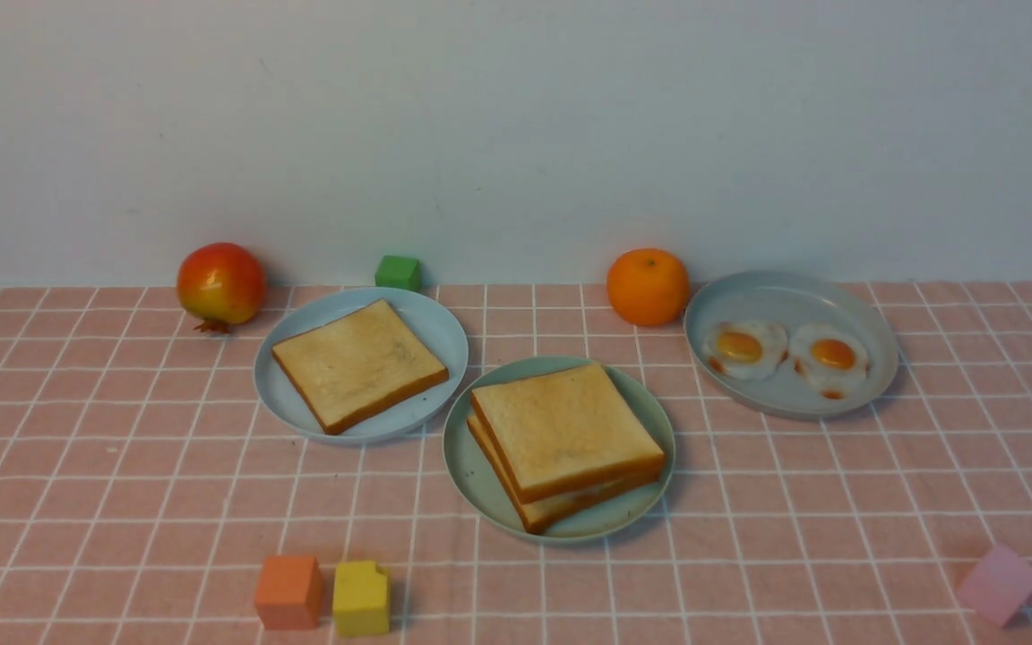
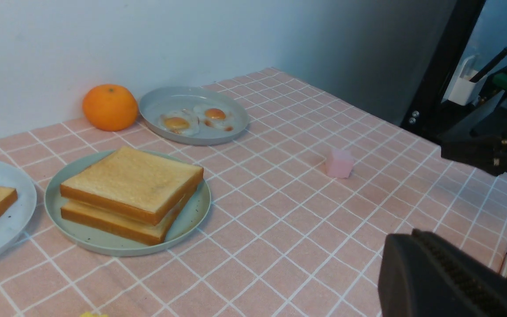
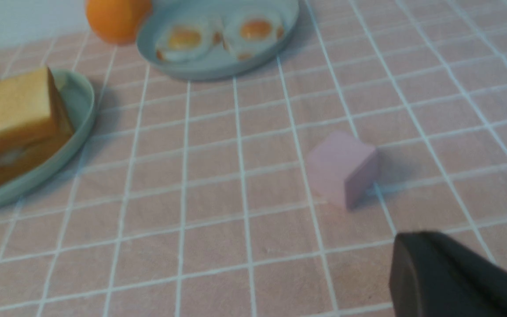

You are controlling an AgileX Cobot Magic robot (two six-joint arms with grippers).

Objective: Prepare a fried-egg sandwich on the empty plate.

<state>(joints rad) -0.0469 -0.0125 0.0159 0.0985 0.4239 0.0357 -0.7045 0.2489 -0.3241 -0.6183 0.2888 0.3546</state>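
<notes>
The fried-egg sandwich (image 1: 565,430) sits on the mint-green plate (image 1: 471,466) in the middle of the table: two toast slices stacked, with a strip of white egg showing between them. The left wrist view also shows the sandwich (image 2: 134,180) on its plate (image 2: 192,220), well away from my left gripper (image 2: 412,235), which is shut and holds nothing. In the right wrist view my right gripper (image 3: 414,240) is shut and empty, low over the cloth near a pink cube (image 3: 343,169), with the sandwich (image 3: 11,110) far off. Neither gripper shows in the front view.
A pale blue plate (image 1: 426,313) holds one toast slice (image 1: 359,363). A grey-blue plate (image 1: 794,296) holds two fried eggs (image 1: 829,354). Along the wall stand a red fruit (image 1: 220,285), a green cube (image 1: 398,271) and an orange (image 1: 648,287). Orange (image 1: 288,591), yellow (image 1: 361,597) and pink (image 1: 1000,582) cubes lie in front.
</notes>
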